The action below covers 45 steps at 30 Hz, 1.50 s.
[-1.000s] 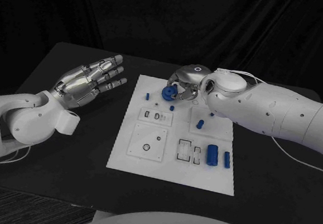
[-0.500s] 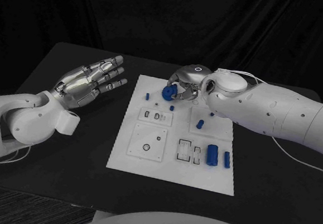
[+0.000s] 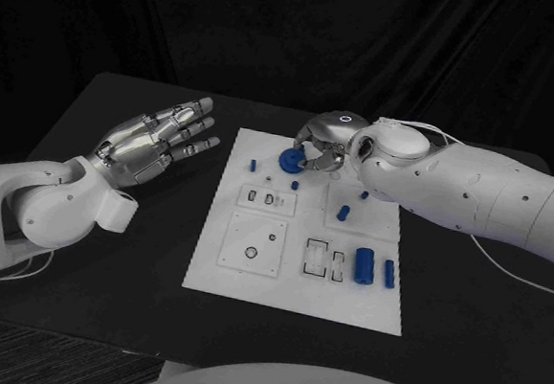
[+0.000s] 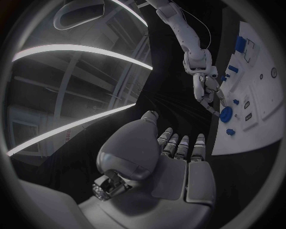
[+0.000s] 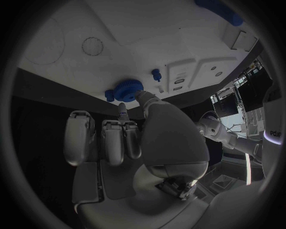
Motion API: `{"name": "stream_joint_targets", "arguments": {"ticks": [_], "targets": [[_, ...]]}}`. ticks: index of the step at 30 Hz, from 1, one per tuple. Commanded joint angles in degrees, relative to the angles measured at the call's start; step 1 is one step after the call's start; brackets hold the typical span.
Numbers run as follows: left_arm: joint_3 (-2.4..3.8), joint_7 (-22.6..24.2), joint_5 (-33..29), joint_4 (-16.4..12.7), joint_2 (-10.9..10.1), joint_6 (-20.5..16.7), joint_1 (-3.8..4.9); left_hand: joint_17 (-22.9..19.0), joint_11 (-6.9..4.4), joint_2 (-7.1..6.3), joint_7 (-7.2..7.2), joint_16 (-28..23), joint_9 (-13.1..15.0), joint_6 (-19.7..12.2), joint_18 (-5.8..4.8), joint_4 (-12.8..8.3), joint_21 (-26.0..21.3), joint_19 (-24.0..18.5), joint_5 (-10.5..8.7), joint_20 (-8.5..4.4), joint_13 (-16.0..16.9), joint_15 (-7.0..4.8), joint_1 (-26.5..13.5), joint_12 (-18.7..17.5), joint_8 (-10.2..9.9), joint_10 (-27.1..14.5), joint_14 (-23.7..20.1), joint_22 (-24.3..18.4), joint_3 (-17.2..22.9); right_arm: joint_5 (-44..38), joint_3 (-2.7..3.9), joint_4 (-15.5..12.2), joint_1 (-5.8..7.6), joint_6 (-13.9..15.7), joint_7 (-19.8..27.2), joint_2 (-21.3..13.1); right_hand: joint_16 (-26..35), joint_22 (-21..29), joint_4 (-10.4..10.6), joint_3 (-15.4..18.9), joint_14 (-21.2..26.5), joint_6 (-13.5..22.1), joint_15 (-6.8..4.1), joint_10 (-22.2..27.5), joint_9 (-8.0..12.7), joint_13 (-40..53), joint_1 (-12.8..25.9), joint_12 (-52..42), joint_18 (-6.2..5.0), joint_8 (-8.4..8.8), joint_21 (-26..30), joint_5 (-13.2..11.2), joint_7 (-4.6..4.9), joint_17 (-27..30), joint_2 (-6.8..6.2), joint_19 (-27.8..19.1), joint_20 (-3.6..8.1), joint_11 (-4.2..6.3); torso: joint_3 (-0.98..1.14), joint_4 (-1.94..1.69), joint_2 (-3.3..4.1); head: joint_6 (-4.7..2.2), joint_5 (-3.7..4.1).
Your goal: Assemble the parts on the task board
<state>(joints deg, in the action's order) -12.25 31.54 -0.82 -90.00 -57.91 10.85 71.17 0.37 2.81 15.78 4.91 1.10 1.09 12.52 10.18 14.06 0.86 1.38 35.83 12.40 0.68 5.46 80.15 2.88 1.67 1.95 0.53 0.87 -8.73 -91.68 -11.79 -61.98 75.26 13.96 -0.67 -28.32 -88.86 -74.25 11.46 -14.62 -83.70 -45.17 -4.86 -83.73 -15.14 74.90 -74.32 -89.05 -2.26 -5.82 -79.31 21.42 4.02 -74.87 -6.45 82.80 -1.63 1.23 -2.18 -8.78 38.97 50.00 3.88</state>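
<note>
The right hand [image 3: 322, 150] pinches the blue gear [image 3: 286, 159] near the far edge of the task board [image 3: 295, 286]; it should lower it straight, while the left hand [image 3: 157, 139] hovers with fingers spread.

The white board [image 3: 293, 296] lay in the middle of the black table [image 3: 478, 346]. The right hand [image 3: 323, 145] was over the far end of the board. Its fingers held a round blue gear [image 3: 288, 159]. A small blue peg [image 3: 253, 163] stood close to the gear. Two more pegs [image 3: 343, 212] stood farther in on the board. Near the right edge, a thick blue tube [image 3: 366, 266] lay beside a thin blue bar [image 3: 390, 274]. The left hand [image 3: 157, 139] was up over the table, to the left of the board. Its fingers were spread and it held nothing.
</note>
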Motion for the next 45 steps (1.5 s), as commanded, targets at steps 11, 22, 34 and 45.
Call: {"name": "stream_joint_targets", "arguments": {"ticks": [11,22,34,45], "targets": [[0.05,0.3,0.1,0.0,0.1,1.2,-0.19,0.2,0.66,-0.17,0.23,0.7,0.9,1.1,-0.09,-0.5,0.6,0.2,0.96,0.09,0.4,0.95,0.7,0.9,1.0,-0.1,0.1,0.0,3.8,0.2,0.02,-0.6,-0.14,0.3,-1.1,-0.9,-1.1,-9.7,-0.4,-1.0,-6.3,-2.2,0.37,-6.3,0.4,15.1,0.1,-1.0,-0.92,-1.05,1.5,-0.3,0.16,-15.1,1.33,-0.1,-0.3,-0.17,0.02,-0.01,-0.01,0.0,-0.04],[0.05,0.3,0.1,0.1,0.0,1.2,-0.24,0.2,0.68,-0.15,0.26,0.7,0.9,1.2,-0.1,-0.5,0.6,0.2,0.97,0.1,0.4,0.97,0.8,0.9,1.0,-0.1,0.1,0.0,3.9,0.2,0.02,-1.1,-0.14,2.7,1.5,-1.4,-1.1,-9.7,-2.6,-1.8,-6.3,3.4,-0.32,-6.3,1.6,15.1,-0.9,-1.0,-1.11,1.54,2.4,0.5,-1.36,-15.1,0.48,-0.3,0.09,0.9,-0.01,-0.03,0.01,0.0,-0.06],[0.05,0.2,0.1,0.1,0.1,1.2,-0.25,0.2,0.71,-0.13,0.27,0.8,0.9,1.2,-0.1,-0.5,0.6,0.2,0.98,0.1,0.4,1.0,0.8,1.0,1.0,-0.1,0.1,0.1,4.0,0.2,0.02,-0.6,-0.28,0.4,2.0,-0.5,0.9,-8.8,-3.7,-2.3,-5.4,16.3,-1.75,-6.3,6.8,15.1,-0.8,-1.0,-1.62,2.73,5.1,-0.2,-3.08,-11.9,0.45,-1.5,1.5,2.55,-0.02,0.03,-0.01,0.0,-0.18],[0.05,0.2,0.1,0.3,0.3,1.4,-0.27,0.2,0.75,-0.09,0.33,0.8,0.9,1.2,-0.12,-0.6,0.6,0.3,1.03,0.13,0.4,1.06,0.9,0.9,1.0,-0.1,0.1,0.1,4.2,0.2,0.02,0.5,-0.66,-1.4,1.5,0.5,0.5,-9.3,-3.7,-2.2,-5.7,9.8,-1.47,-6.3,5.8,15.1,-0.2,-1.0,-1.38,1.33,4.4,-0.5,-2.22,-12.6,0.71,-0.8,1.41,2.02,-0.04,-0.13,0.02,0.0,0.17]]}}
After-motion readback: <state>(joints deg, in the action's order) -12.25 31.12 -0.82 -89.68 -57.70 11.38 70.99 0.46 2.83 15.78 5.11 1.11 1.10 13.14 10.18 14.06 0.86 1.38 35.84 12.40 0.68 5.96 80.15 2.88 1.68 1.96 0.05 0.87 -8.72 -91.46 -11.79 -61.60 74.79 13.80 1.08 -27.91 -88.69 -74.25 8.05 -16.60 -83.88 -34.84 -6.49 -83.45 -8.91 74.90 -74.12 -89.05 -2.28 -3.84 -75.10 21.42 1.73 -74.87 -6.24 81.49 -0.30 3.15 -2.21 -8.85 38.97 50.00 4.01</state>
